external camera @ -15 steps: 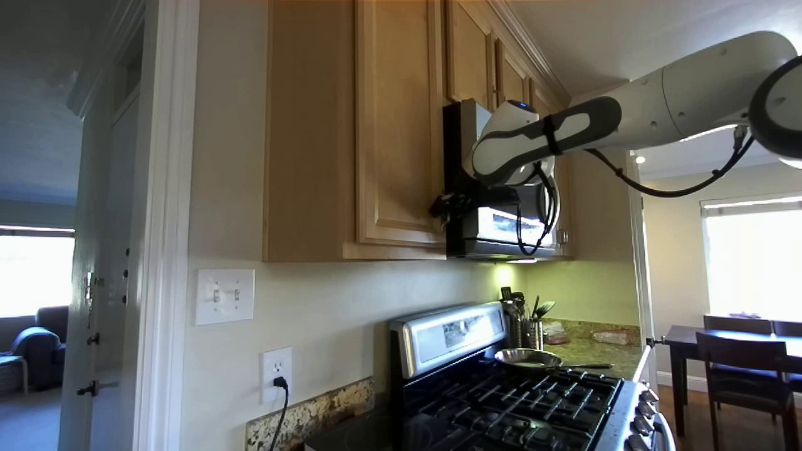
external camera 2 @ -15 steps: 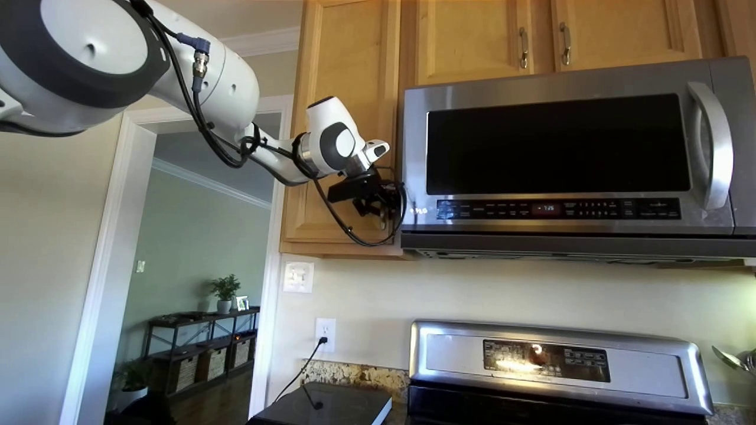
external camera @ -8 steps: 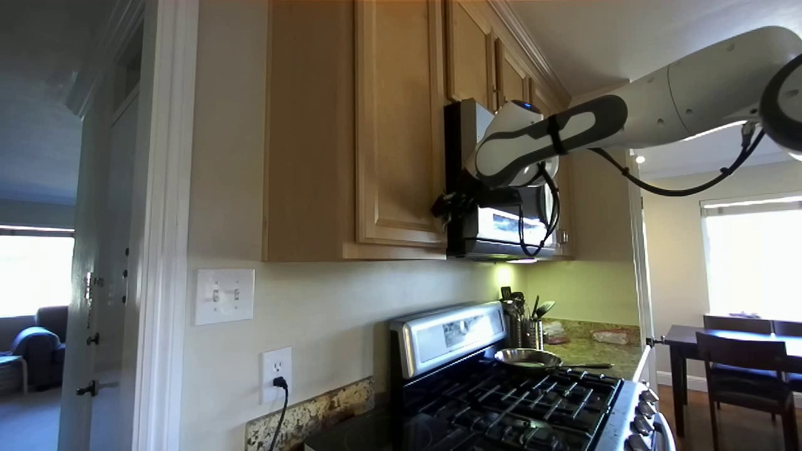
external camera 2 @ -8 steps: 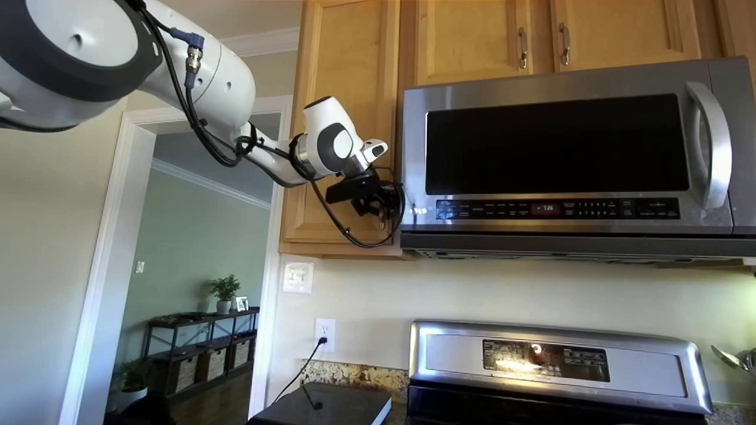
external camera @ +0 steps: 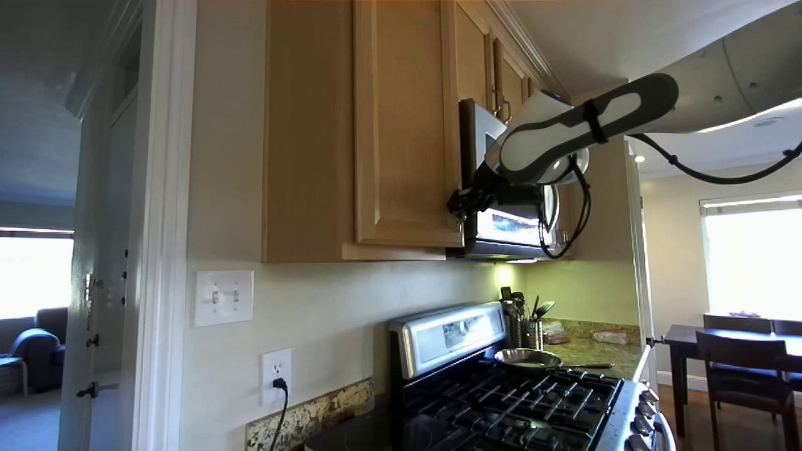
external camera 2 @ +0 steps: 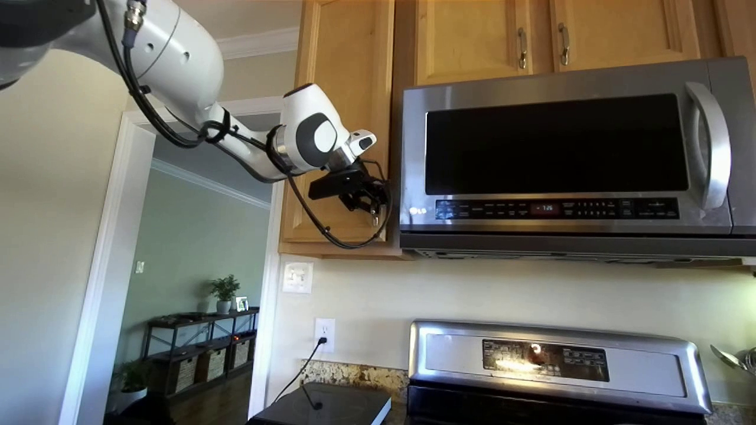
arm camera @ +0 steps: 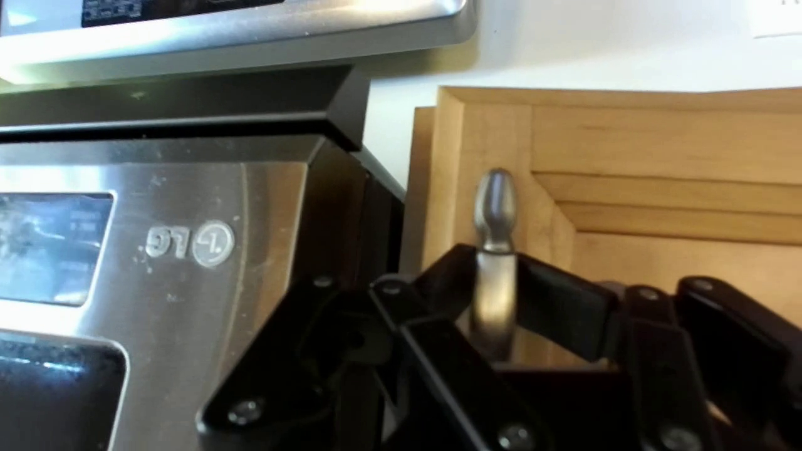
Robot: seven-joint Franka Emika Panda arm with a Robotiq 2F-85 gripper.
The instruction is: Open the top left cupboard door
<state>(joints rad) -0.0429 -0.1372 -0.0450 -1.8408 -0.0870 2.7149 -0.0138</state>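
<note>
The top left cupboard door (external camera: 407, 113) is a tall light wood panel door; it also shows in an exterior view (external camera 2: 348, 53) and the wrist view (arm camera: 683, 200). It stands slightly ajar, its handle-side edge out from the cabinet frame. Its metal bar handle (arm camera: 495, 213) runs between my fingertips. My gripper (arm camera: 497, 269) is shut on this handle, one dark finger touching each side. In both exterior views the gripper (external camera: 460, 205) is at the lower handle-side corner of the door, and the arm covers part of the door (external camera 2: 373, 200).
The steel microwave (external camera 2: 555, 212) is right beside the door's handle side, close to the gripper in the wrist view (arm camera: 207, 207). Shorter wooden doors (external camera 2: 472, 41) are above it. The stove (external camera: 514, 401) with a pan (external camera: 527, 357) is below. A doorway (external camera 2: 195, 236) is beside the cabinet.
The door has swung from closed to slightly ajar. The gripper and arm have moved back from the cabinet with the handle, most of it in the last half second.
</note>
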